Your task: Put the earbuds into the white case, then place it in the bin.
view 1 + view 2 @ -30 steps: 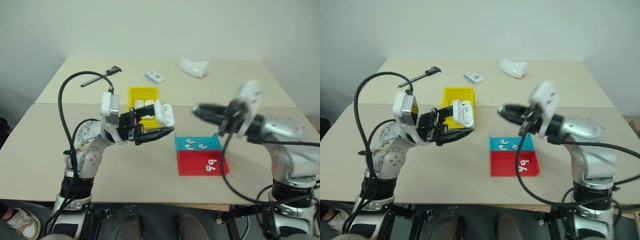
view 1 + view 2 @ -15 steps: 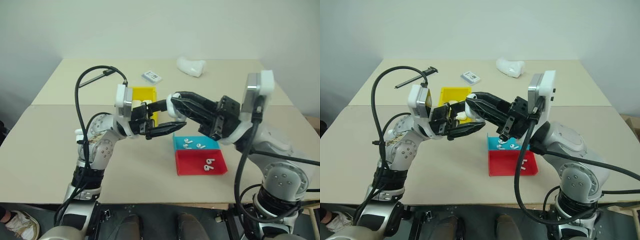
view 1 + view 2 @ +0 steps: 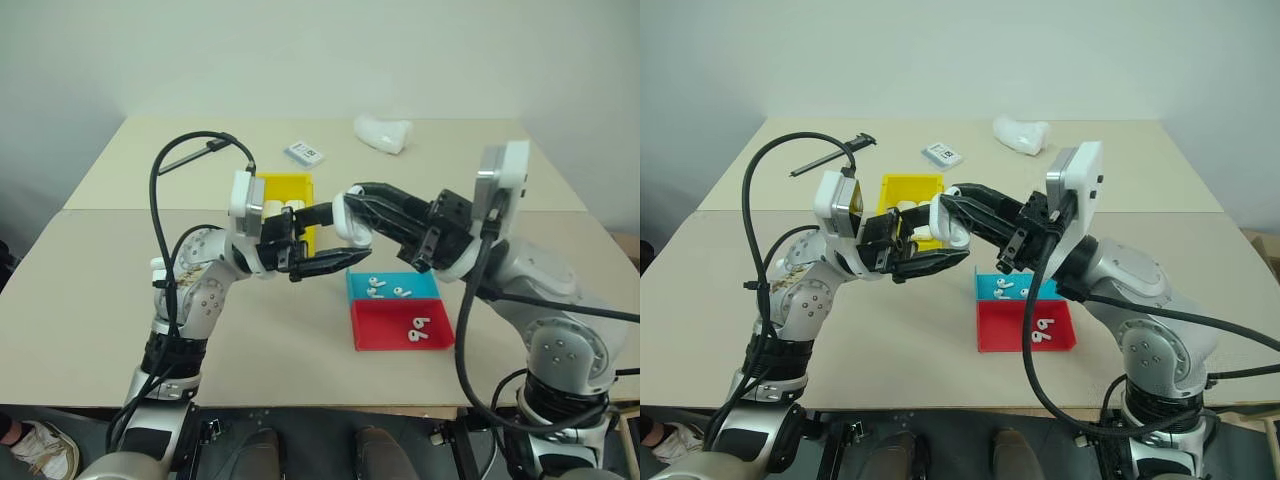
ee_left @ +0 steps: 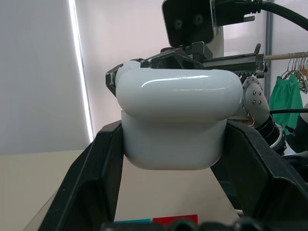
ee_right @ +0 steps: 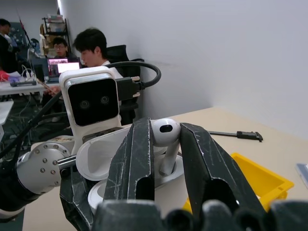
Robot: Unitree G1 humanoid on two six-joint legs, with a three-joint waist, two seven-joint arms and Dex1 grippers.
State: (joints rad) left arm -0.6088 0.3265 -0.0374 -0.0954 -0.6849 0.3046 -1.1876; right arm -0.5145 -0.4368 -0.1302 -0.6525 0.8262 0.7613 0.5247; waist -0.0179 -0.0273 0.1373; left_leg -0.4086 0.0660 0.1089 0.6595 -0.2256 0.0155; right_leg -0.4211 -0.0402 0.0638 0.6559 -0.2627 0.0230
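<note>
Fingers of right gripper (image 5: 163, 159) pinch earbud (image 5: 166, 139), moved in from right over last second, stem now entering open white case (image 4: 178, 122) clamped in left gripper (image 3: 325, 240) fingers above table (image 3: 90, 290). Insertion likely underway; more earbuds (image 3: 385, 290) wait in blue tray (image 3: 425, 285); bin (image 3: 280, 187) just behind.

I count one open white case (image 5: 103, 161) and one earbud (image 5: 165, 139) going into it. Three earbuds (image 3: 385, 289) sit in one blue tray (image 3: 425, 283), two (image 3: 421, 329) in one red tray (image 3: 385, 327). One yellow bin (image 3: 283, 186), one card (image 3: 307, 153).
</note>
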